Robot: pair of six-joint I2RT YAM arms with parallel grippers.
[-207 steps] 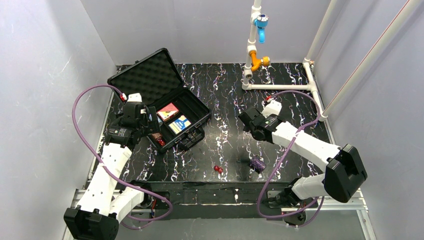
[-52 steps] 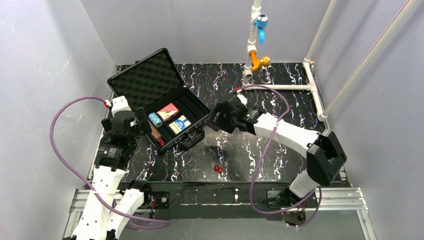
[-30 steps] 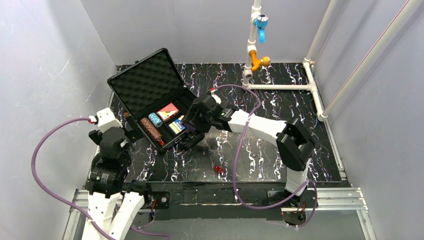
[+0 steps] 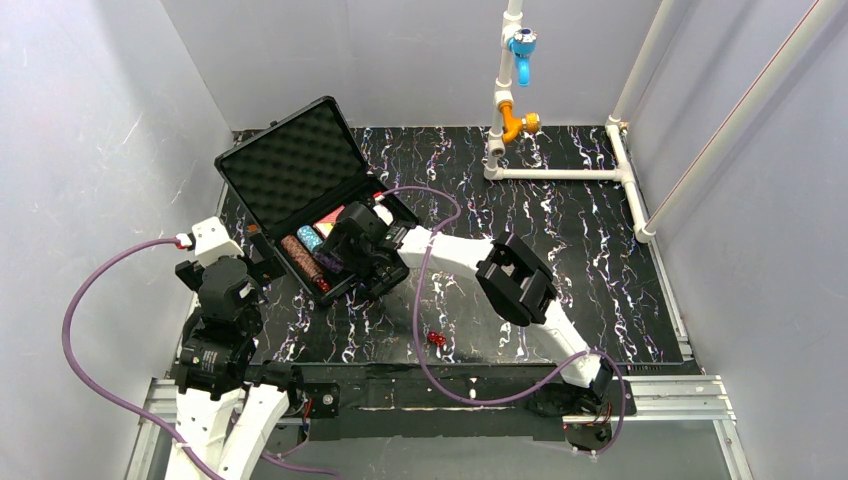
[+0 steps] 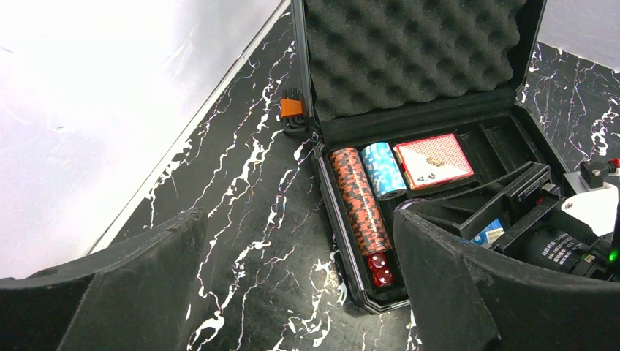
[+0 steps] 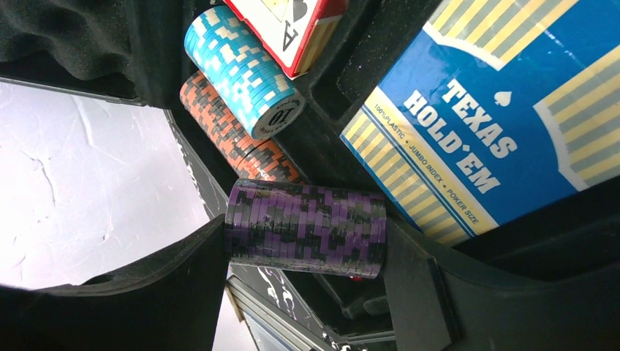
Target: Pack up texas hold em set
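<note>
The black case (image 4: 283, 168) lies open at the back left, foam lid (image 5: 409, 58) raised. Its tray holds a brown chip stack (image 5: 362, 205), a blue chip stack (image 5: 384, 168), a red card box (image 5: 435, 157), a blue card box (image 6: 497, 124) and two red dice (image 5: 379, 269). My right gripper (image 6: 305, 241) hangs over the tray's near end, shut on a purple chip stack (image 6: 305, 228) held sideways. My left gripper (image 5: 300, 292) is open over bare table just left of the case. Two more red dice (image 4: 436, 339) lie on the table near the front.
A white pipe frame (image 4: 560, 172) with a blue fitting (image 4: 521, 45) and an orange fitting (image 4: 518, 124) stands at the back right. Grey walls close in the left, back and right sides. Purple cables loop from both arms.
My right arm has reached further left, carrying the purple chip stack from the table to over the tray. The left arm has moved up and a little to the left.
</note>
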